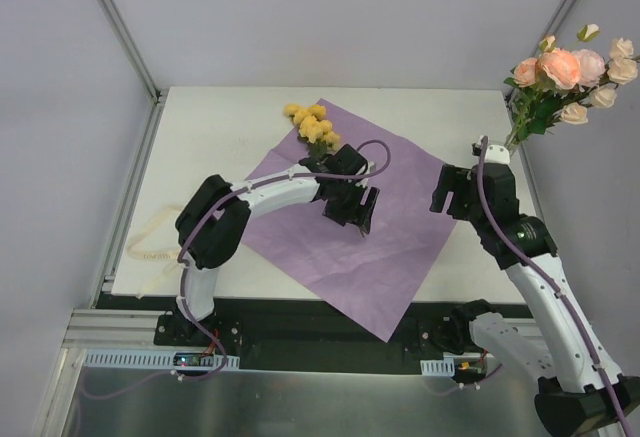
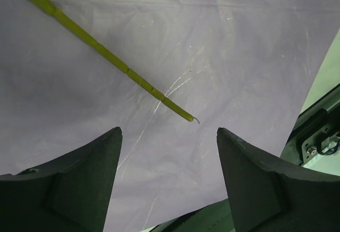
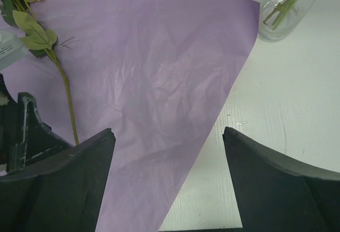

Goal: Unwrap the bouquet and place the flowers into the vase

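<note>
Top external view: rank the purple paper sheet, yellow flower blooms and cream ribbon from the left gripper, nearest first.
1. The purple paper sheet: directly beneath the left gripper.
2. The yellow flower blooms: beyond it, at the sheet's far corner.
3. The cream ribbon: farthest, far left.

place: robot lab test cell | evidence: white table (image 1: 230, 117), aluminium frame posts (image 1: 118, 22), plain grey wall panels (image 1: 330, 17)

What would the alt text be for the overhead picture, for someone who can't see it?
A robot's left arm and right arm reach over a white table with a purple paper sheet spread on it. The left claw hangs open over the sheet near yellow flowers; pink and cream roses stand at the far right corner.
</note>
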